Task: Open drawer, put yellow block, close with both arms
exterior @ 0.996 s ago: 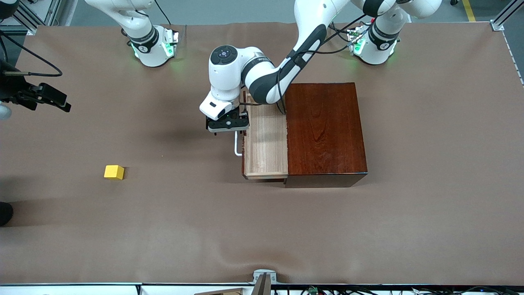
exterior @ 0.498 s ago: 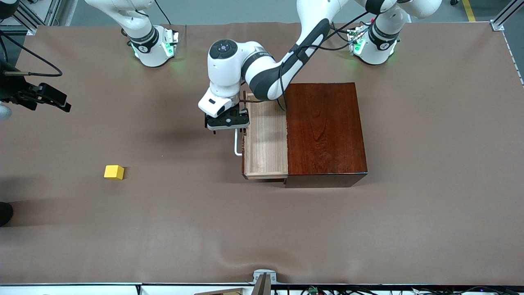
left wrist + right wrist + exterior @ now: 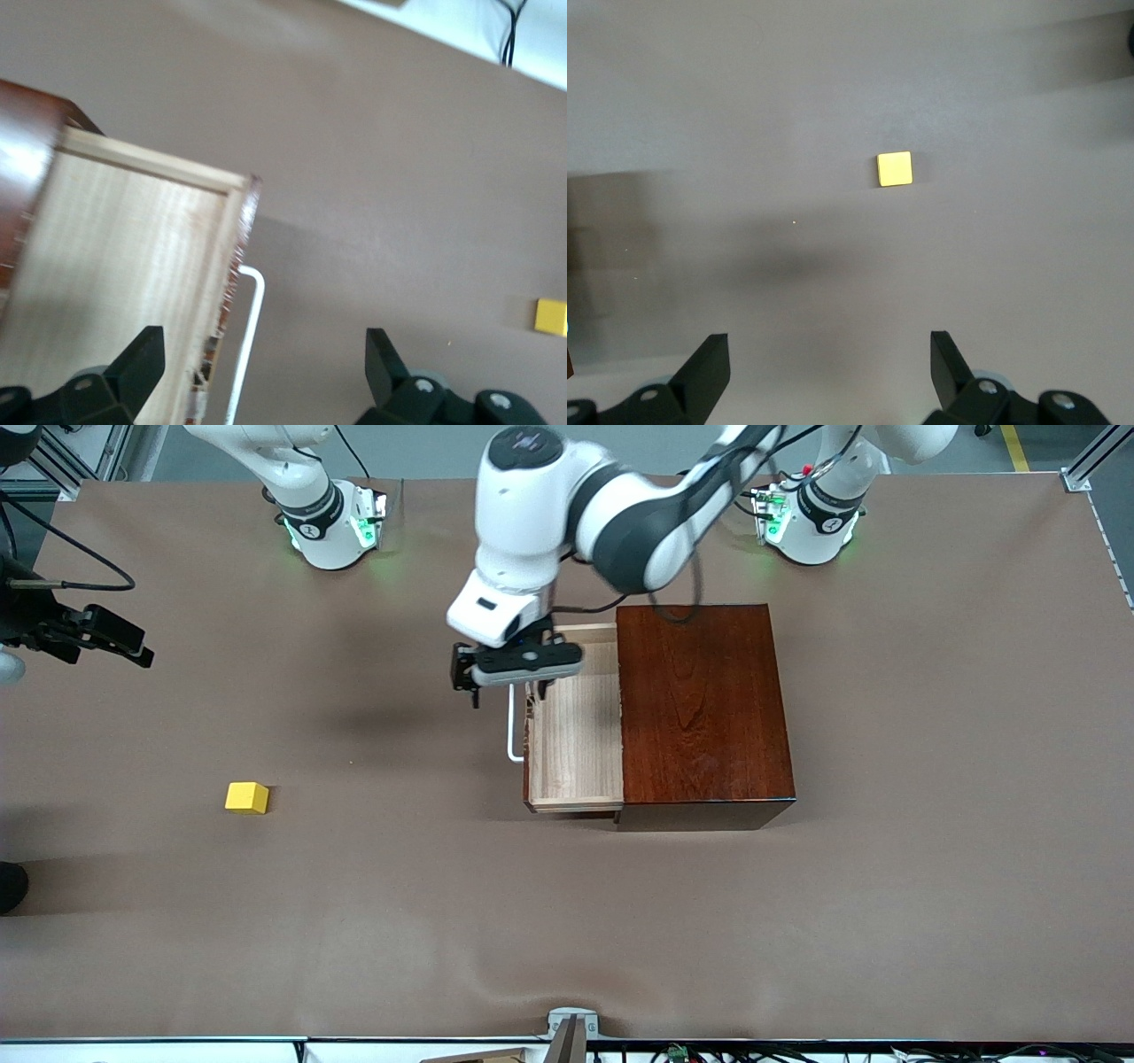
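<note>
Drawer [image 3: 574,731] open; left gripper [image 3: 505,676] spread above handle [image 3: 512,733].

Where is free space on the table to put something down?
Bare cloth lies between the yellow block and the open drawer. It is crowded at the drawer's handle, where the left gripper hangs open.

Drawer mouth partly covered
Left gripper [image 3: 503,682] hangs spread over the drawer [image 3: 576,731] handle [image 3: 512,726]; bare table [image 3: 372,886] surrounds the yellow block [image 3: 246,797].

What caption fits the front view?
Left end effector open above the handle of the open drawer; block waits on the table.
</note>
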Tool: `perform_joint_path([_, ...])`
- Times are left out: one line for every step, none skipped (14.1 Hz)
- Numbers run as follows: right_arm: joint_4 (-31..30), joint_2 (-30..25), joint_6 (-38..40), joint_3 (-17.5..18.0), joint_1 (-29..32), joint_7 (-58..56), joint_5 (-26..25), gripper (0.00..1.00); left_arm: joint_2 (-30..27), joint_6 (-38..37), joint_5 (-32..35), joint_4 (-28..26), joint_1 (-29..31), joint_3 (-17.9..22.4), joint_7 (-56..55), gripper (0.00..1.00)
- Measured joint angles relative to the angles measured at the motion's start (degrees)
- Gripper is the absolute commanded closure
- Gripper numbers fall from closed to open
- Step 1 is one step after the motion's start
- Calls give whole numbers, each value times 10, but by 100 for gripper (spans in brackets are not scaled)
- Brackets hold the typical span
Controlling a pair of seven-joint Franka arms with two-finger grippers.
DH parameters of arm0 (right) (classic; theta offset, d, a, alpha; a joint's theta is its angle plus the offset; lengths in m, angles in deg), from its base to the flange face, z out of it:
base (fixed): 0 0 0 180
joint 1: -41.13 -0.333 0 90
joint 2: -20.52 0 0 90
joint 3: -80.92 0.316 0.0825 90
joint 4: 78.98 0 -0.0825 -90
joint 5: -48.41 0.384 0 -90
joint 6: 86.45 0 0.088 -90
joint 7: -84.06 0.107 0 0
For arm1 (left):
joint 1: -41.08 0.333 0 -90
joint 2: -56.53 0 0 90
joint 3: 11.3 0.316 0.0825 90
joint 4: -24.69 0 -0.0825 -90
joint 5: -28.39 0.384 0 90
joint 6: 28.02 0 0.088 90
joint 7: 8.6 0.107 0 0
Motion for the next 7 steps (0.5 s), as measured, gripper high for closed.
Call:
perform_joint_path([0, 0, 0, 0, 0, -2, -1, 0, -14, -19, -3, 0, 14, 1, 0, 0])
perform_joint_path([0, 0, 0, -1, 0, -8, -3, 0, -27, -39, -3, 0, 28, 1, 0, 0])
perform_joint_path([0, 0, 0, -4, 2, -17, -5, 0, -37, -58, -4, -1, 43, 2, 0, 0])
perform_joint_path([0, 0, -2, -7, 4, -25, -7, 0, -45, -75, -4, -1, 58, 2, 2, 0])
perform_joint_path([0, 0, -4, -10, 9, -34, -8, 0, -52, -91, -4, -1, 73, 2, 6, 0])
perform_joint_path([0, 0, -8, -12, 17, -41, -9, 0, -58, -106, -5, -1, 86, 2, 14, 0])
perform_joint_path([0, 1, -13, -14, 25, -50, -10, 0, -65, -123, -5, -2, 100, 2, 26, 0])
